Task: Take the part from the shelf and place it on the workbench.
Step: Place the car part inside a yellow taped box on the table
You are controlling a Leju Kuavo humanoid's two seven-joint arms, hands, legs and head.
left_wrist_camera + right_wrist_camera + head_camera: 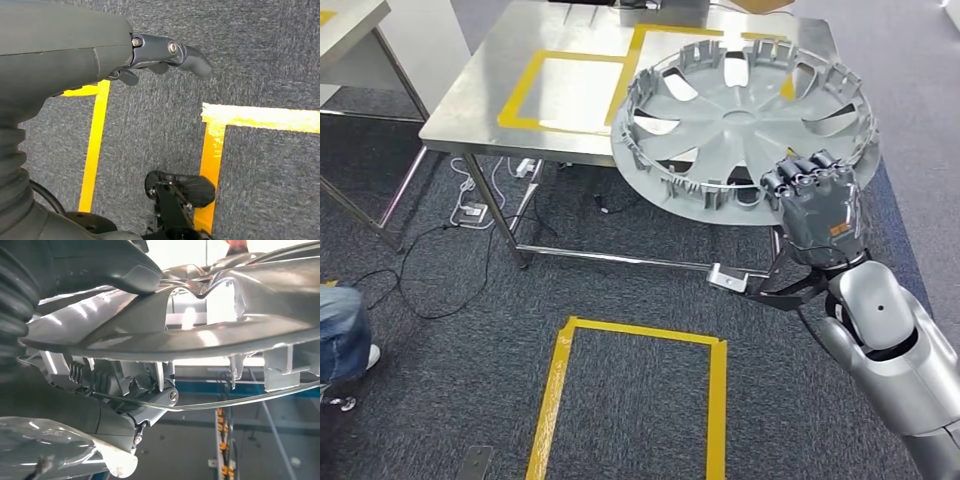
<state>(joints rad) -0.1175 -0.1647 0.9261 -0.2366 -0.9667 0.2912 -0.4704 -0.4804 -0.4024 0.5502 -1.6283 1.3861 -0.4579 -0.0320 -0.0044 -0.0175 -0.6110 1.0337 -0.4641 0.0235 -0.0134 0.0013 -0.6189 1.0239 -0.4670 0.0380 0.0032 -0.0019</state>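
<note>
Over the near right corner of the workbench [471, 110] the part [743, 120], a grey wheel cover turned inner side up, hung tilted, and it hid that corner and part of one yellow tape outline [546, 90] on the steel top, so I could not tell whether its far rim touched the table. Up close from the right wrist, the cover [234, 335] was a blur of ribs and glare, cut off on the right side, and I could make out little of the fingers beneath it. From the head camera I saw my right hand [818, 205] clamped on the near rim, fingers curled over the edge, carrying the cover. My left hand [166, 52] hung down over the dark carpet [637, 400] with its yellow tape lines [94, 145]; its fingers lay loosely bent, holding nothing. A person's leg in jeans [343, 335] was cropped by the left edge.
</note>
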